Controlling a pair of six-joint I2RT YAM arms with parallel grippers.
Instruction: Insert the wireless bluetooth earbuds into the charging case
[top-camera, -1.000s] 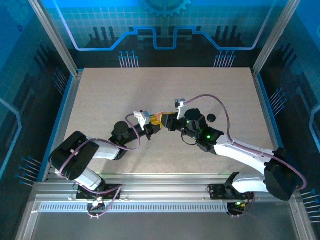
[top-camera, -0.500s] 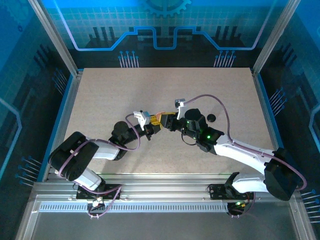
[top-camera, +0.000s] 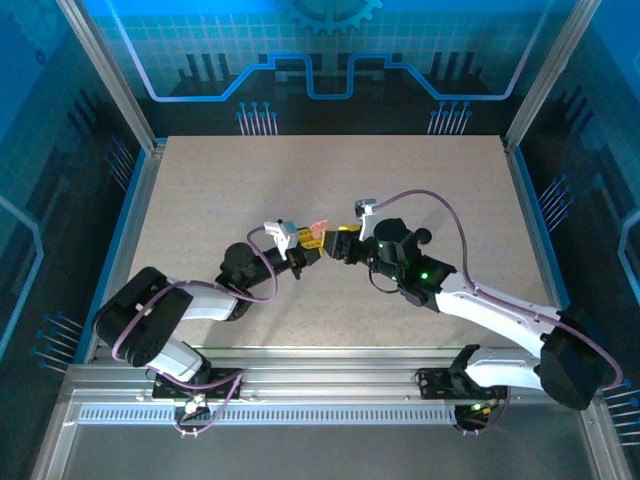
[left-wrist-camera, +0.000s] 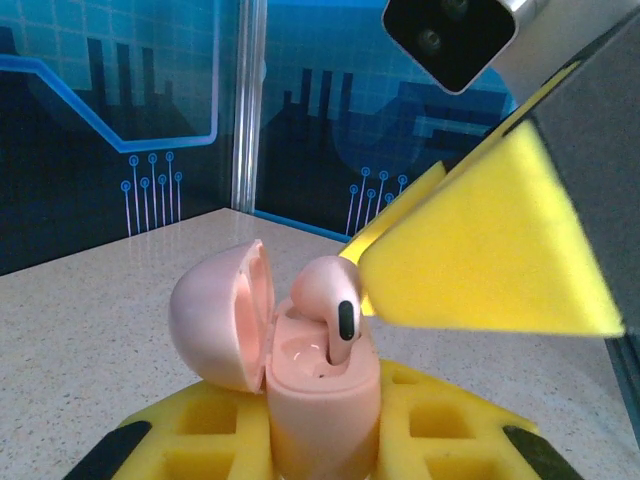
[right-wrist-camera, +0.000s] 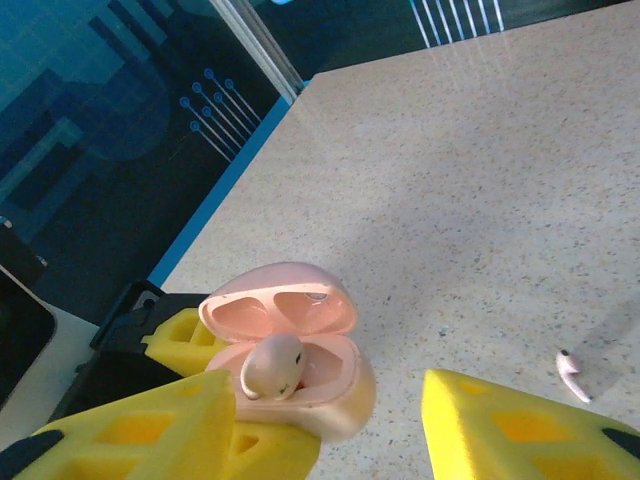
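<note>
First earbud (left-wrist-camera: 325, 295) seated, right gripper (top-camera: 342, 243) backing off!
Its pads have spread and eased away, leaving the bud stem-down in the open charging case (left-wrist-camera: 320, 400), which the left gripper (top-camera: 311, 245) clamps. Second earbud (right-wrist-camera: 572, 372) lies just beyond the right pad.

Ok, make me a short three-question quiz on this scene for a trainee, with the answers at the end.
1. True or false: the lid of the charging case is closed.
2. The left gripper is: A open and empty; B shut on the case; C shut on an earbud.
3. Fill the gap: one earbud stands in the case, the second earbud lies on the ___.
Key: 1 false, the lid stands open. 2 B. 3 table.
</note>
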